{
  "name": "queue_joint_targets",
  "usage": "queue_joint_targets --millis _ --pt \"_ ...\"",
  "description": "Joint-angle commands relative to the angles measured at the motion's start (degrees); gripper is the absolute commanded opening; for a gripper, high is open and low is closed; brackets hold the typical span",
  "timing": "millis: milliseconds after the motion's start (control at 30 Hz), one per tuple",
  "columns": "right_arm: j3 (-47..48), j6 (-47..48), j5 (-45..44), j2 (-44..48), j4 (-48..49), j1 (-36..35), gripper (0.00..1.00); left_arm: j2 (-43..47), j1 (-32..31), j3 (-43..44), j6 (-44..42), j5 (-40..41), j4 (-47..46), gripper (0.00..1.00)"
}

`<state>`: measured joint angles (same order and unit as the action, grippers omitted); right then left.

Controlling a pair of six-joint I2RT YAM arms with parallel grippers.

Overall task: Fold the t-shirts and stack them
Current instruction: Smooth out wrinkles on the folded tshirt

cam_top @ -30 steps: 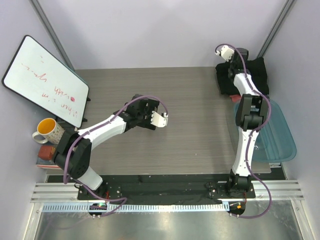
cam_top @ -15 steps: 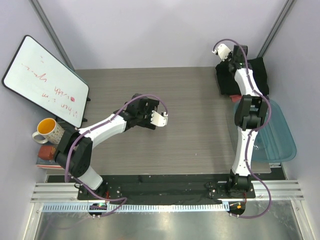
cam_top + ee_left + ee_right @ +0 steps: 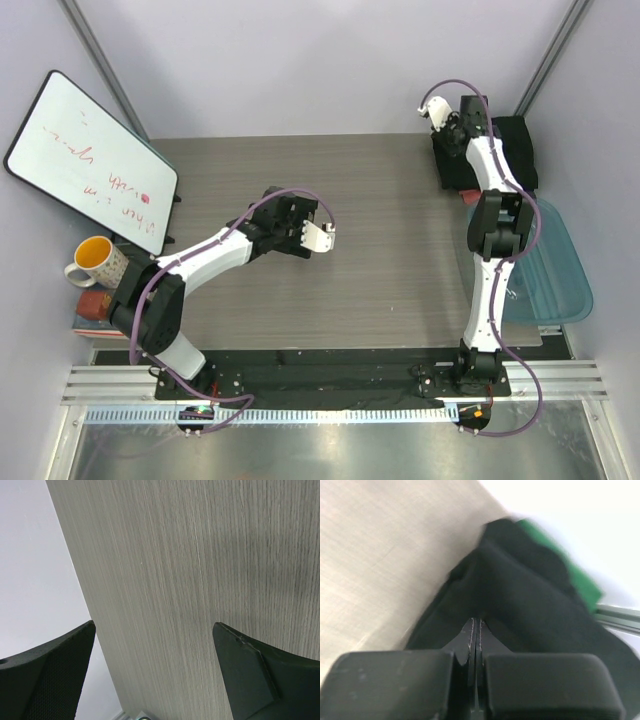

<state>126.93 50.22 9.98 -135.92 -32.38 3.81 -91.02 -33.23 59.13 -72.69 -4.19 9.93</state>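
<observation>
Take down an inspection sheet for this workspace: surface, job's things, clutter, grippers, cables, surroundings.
Surface: grey wood-grain table, no stains seen.
Job's things: black shirt heaped at the far right corner, lying on a green shirt.
Clutter: whiteboard and mug at the left; blue tub at the right edge.
Grippers: left gripper open over bare table; right gripper shut, tips at the black shirt; cannot tell whether it pinches cloth.
Cables: purple cables run along both arms, no snag seen.
Surroundings: pale walls; metal rail at the near edge.
</observation>
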Motion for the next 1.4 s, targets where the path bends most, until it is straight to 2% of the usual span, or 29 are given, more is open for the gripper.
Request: queue_joint_targets --millis 0,67,200,367,533,767,1033,1200,1367 --pt "-4.57 -3.37 -3.56 5.13 19.49 -0.47 0.01 0.58 0.28 2.56 -0.26 -0.91 0.0 1.0" --pt "-6.78 -0.66 -4.61 6.19 22.35 -1.0 0.01 0.41 0.27 2.65 -0.09 -0.91 0.09 1.0" --pt "-7.84 3.39 -12.93 4.18 29.36 -1.09 0.01 -0.21 0.19 3.35 0.0 -1.09 0.08 1.0" --pt "-10.57 3.67 -15.43 1.45 39.84 -0.39 0.01 -0.73 0.1 3.71 0.26 -1.09 0.0 1.0" --pt "-7.32 0.41 -14.2 -3.82 36.26 -0.3 0.01 -0.73 0.01 3.71 -0.52 -1.18 0.87 1.0" --pt "-6.08 -3.28 -12.44 -5.67 32.73 -0.3 0.01 -0.03 -0.16 3.8 -0.53 -1.35 2.11 1.0" --pt "-7.84 -7.58 -13.32 -0.76 34.84 -0.47 0.01 0.85 -1.22 3.01 -0.09 -2.23 2.28 1.0" --pt "-8.63 -9.79 -8.59 3.2 35.81 -0.91 0.01 0.94 -1.4 3.35 -0.53 -2.58 2.19 1.0" --pt "-7.58 -11.19 -7.26 2.59 35.63 -1.53 0.01 0.58 -1.31 3.62 -0.61 -2.32 1.76 1.0"
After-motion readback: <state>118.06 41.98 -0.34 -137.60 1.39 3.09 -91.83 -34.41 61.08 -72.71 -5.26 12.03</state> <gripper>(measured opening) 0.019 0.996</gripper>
